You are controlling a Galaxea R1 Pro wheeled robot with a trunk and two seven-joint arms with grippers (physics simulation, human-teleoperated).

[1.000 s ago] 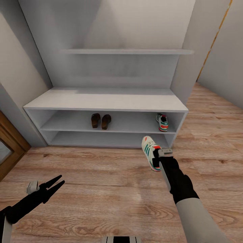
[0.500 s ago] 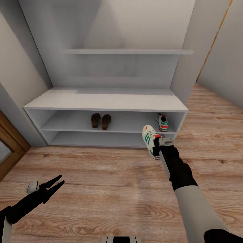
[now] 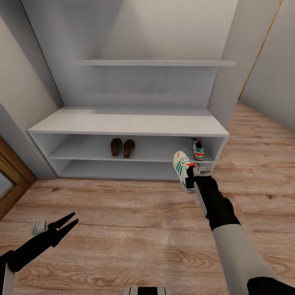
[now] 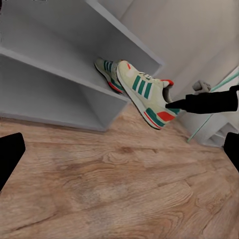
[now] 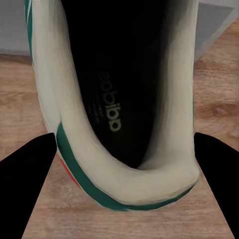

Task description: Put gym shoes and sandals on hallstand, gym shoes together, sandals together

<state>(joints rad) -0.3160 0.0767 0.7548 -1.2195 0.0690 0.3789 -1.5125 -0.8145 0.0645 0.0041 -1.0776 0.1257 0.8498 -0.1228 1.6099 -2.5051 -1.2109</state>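
One gym shoe [image 3: 181,169], white with teal stripes and a red heel, hangs above the corridor floor [image 3: 135,213] just in front of the hallstand [image 3: 127,121]. My right gripper [image 3: 190,181] is shut on its heel; the right wrist view looks down into the shoe's dark opening [image 5: 117,94]. The other gym shoe [image 3: 197,148] rests at the right end of the upper open tier, also seen behind the held shoe [image 4: 144,92] as a teal-striped toe [image 4: 106,71]. Both brown sandals [image 3: 122,147] sit side by side mid-shelf. My left gripper [image 3: 67,222] hovers open and holds nothing, low at the left.
A floating wall shelf [image 3: 153,62] hangs above the hallstand's thick top. Grey walls flank the unit, and a wooden door frame [image 3: 12,172] stands at the left. Wood-plank floor stretches between me and the rack and past its right end.
My right arm has carried the held gym shoe up and toward the rack's right end; most of that move came in the first half second. The left arm has stayed put.
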